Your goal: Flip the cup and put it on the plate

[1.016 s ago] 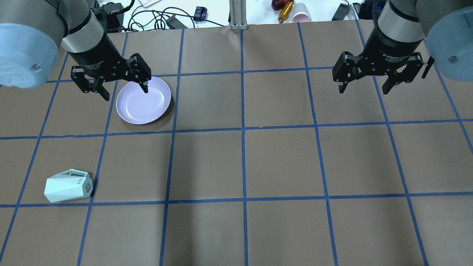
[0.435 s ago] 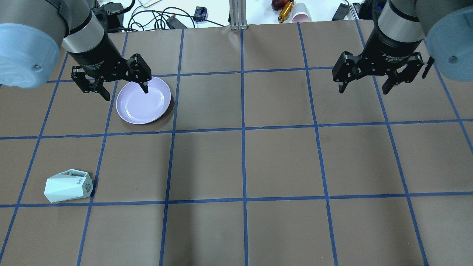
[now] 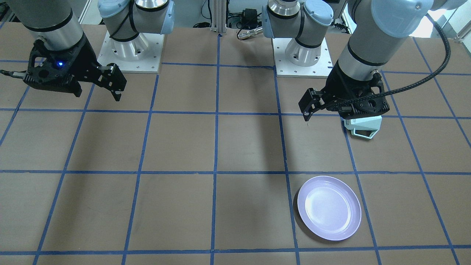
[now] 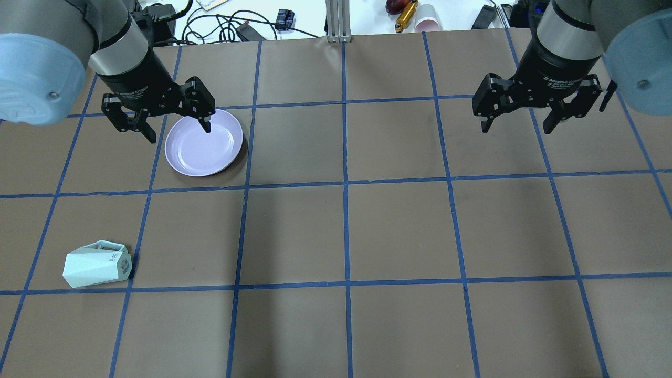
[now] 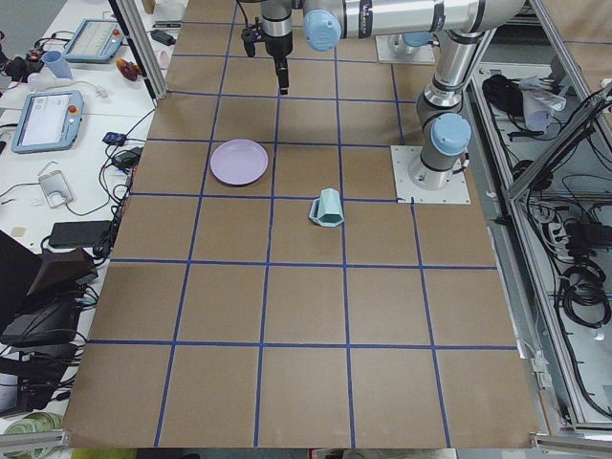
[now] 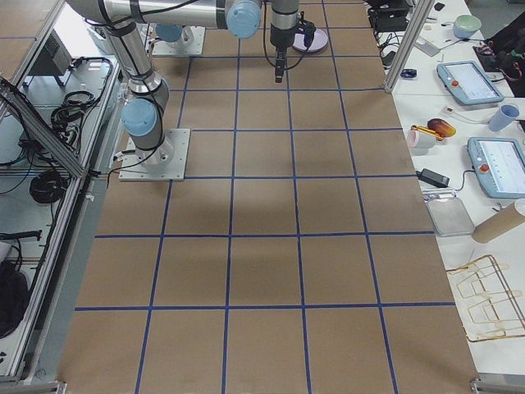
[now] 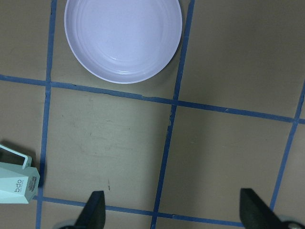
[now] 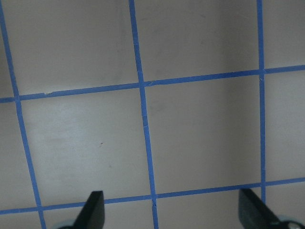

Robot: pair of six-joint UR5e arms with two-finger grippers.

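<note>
overhead exterior shows the brown surface [image 4: 399, 226], ruled with blue tape lines [image 4: 345, 231]. the left gripper [image 4: 179, 134] hangs in the air close to the plate [image 4: 202, 155], jaws spread wide and gripping nothing. the right gripper [image 4: 517, 128] hangs well apart from the plate, toward the robot's right, jaws likewise spread and released. the plate lies flat, hollow side up. the cup [image 4: 97, 268] lies on its side well apart from the plate, nearer the robot and a little further left, with its handle toward the plate.
</note>
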